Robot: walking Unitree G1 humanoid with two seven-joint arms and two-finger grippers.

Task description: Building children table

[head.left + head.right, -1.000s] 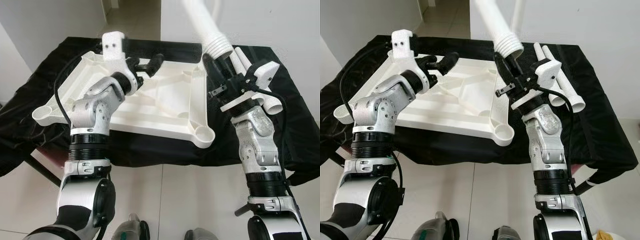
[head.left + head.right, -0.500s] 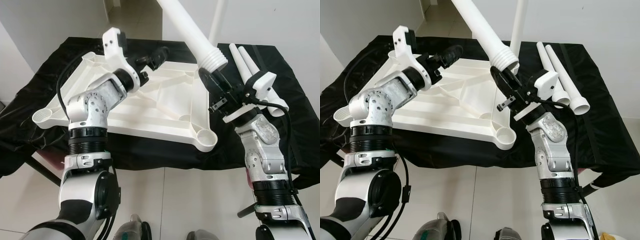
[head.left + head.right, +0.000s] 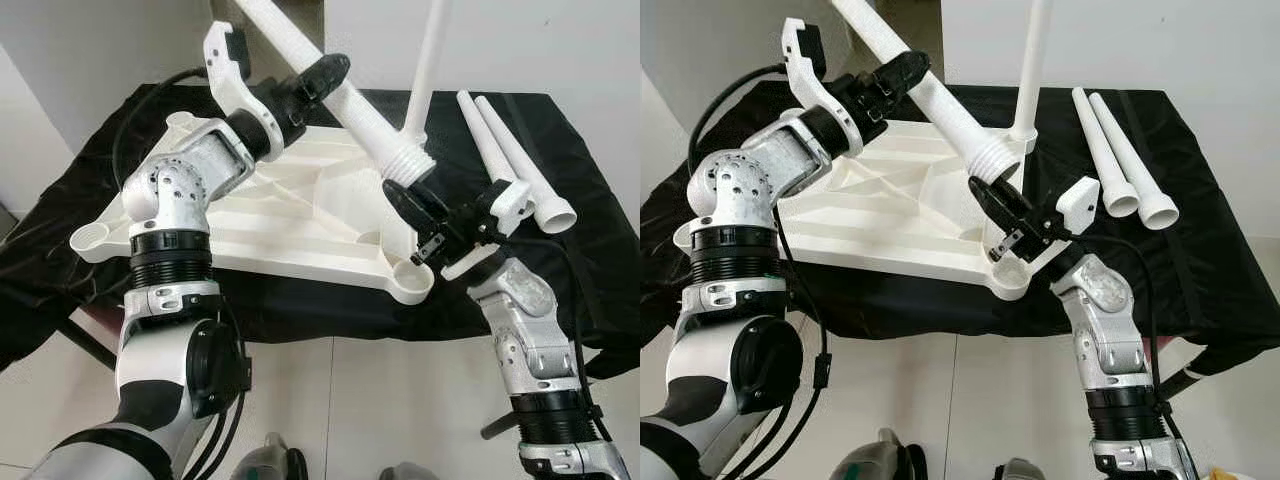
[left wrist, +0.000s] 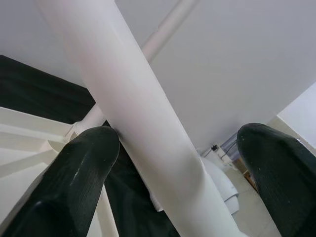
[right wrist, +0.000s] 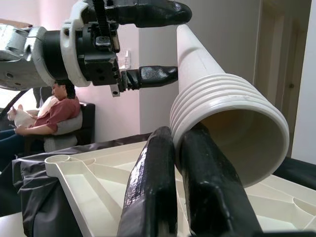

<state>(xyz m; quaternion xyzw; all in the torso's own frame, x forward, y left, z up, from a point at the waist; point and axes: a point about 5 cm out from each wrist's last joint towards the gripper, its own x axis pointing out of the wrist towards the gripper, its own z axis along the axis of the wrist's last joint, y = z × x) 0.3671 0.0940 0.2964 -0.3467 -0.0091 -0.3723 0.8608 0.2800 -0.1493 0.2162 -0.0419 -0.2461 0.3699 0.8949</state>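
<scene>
A black-draped tabletop (image 3: pixel 590 250) carries the upturned white table panel (image 3: pixel 300 225). One leg (image 3: pixel 1030 65) stands screwed into a far corner socket. A second threaded leg (image 3: pixel 345 100) hangs tilted above the near socket (image 3: pixel 412 272), the right gripper (image 3: pixel 408 203) clamped on its rim, the left gripper (image 3: pixel 320 75) with jaws apart around its shaft. Two spare legs (image 3: pixel 1115 150) wait alongside; roughly three fittings remain.

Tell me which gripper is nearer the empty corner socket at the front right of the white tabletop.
Right. The right gripper pinches the threaded end of the table leg just above the corner socket; the left gripper is around the leg's shaft, higher and further back.
</scene>
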